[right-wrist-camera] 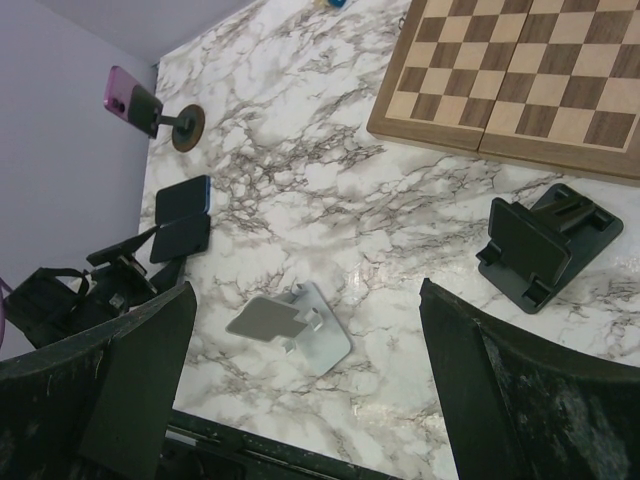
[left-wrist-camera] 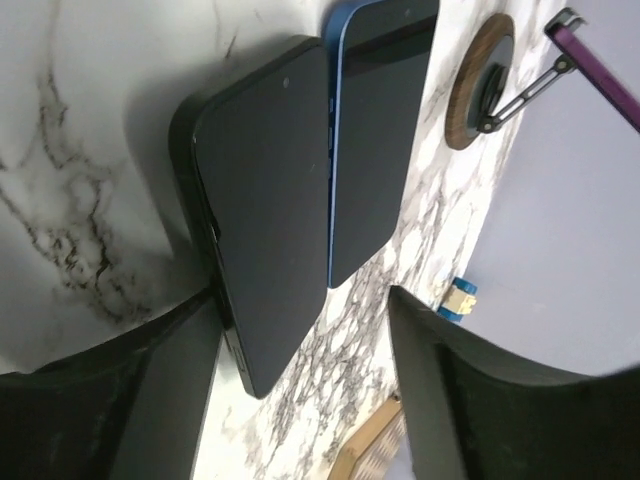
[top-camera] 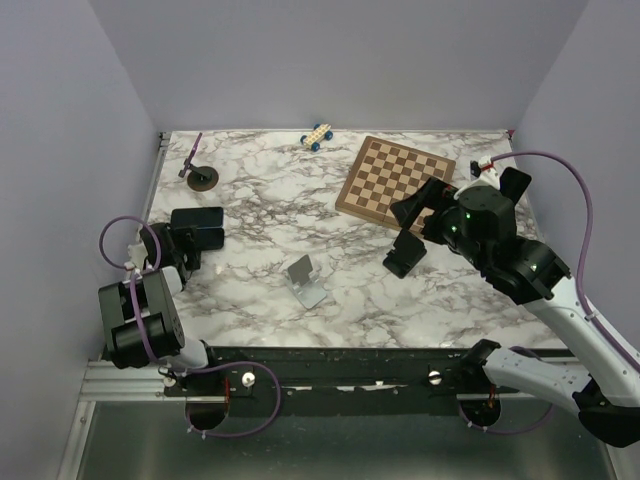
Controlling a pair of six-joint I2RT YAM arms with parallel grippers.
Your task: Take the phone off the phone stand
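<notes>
Left hand (left-wrist-camera: 305, 295) low, released, over dark phone (left-wrist-camera: 265, 200); right hand (right-wrist-camera: 305, 290) raised, released, tilted down.

Pink-purple phone (right-wrist-camera: 128, 100) sat clipped in a thin-armed stand with a round wooden base (right-wrist-camera: 188, 128) at the far left corner of the counter (top-camera: 260, 200), tilted back, not yet removed. Black phone (left-wrist-camera: 265, 210) and blue phone (left-wrist-camera: 375, 150) lay flat, screens up, side by side along their long edges, at the left edge. Silver stand (top-camera: 307, 280), mid-counter, and black stand (top-camera: 405, 255), to its right, held nothing.
</notes>
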